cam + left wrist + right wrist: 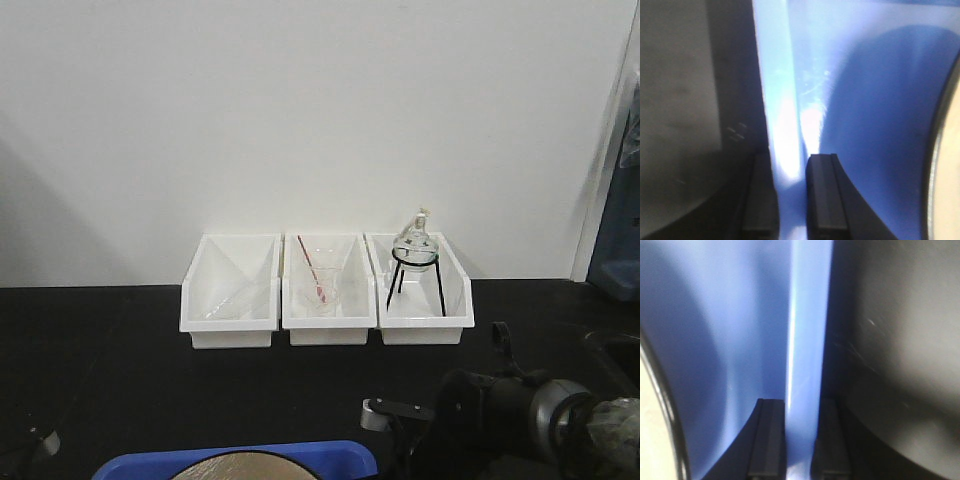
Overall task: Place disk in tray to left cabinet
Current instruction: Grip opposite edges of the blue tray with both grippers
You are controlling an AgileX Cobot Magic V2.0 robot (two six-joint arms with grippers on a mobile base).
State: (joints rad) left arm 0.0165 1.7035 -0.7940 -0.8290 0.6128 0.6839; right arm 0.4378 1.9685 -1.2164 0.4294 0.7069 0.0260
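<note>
Left wrist view: the left claw (790, 200) pinches the tray (785, 125) by its rim, one finger inside and one outside. The disk (946, 190) lies in the tray, off to this claw's right (only its edge shows). The right claw (799, 440) clamps the other rim the same way, with the disk on its left. Three white bins (328, 325) sit well ahead of both claws on the black table (100, 380).

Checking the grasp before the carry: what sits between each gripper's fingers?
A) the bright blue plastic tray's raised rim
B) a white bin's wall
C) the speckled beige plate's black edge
A: the raised rim of the bright blue plastic tray runs between the fingers of the left gripper and the right gripper; the speckled beige plate lies aside.
</note>
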